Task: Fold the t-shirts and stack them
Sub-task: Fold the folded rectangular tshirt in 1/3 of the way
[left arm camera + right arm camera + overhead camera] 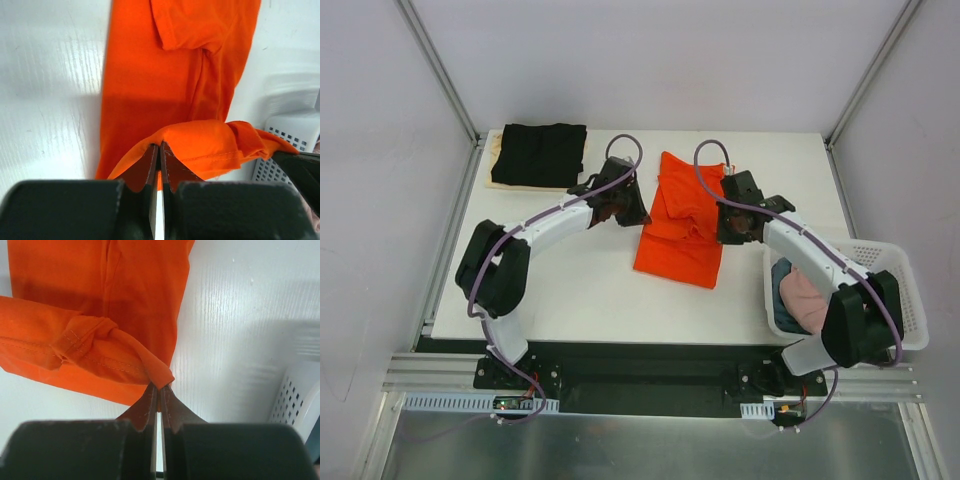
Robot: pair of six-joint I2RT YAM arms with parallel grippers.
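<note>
Basket (912, 300) of white lattice sits at the near right edge of the bench (570, 290), beside the right arm. A pink shirt (807, 298) and some dark blue cloth (781, 305) are bundled inside it.

Past it, near the middle of the bench, the orange shirt (678, 245) lies lengthwise, partly folded, its far part rumpled. The left tool (159, 146) is clenched on a lifted edge at the shirt's left side, and the hem arches up off the bench from the pinch. The right tool (160, 386) is clenched on a bunched, twisted corner of the same shirt at its right side, with stitched hem showing just beyond the tips. A raised band of cloth runs between the two tools, above the flat layer.

At the far left corner a black shirt (542, 152) lies folded flat on a cream one (525, 186), whose edge shows along its near and left sides. This pair is well apart from the orange shirt.
</note>
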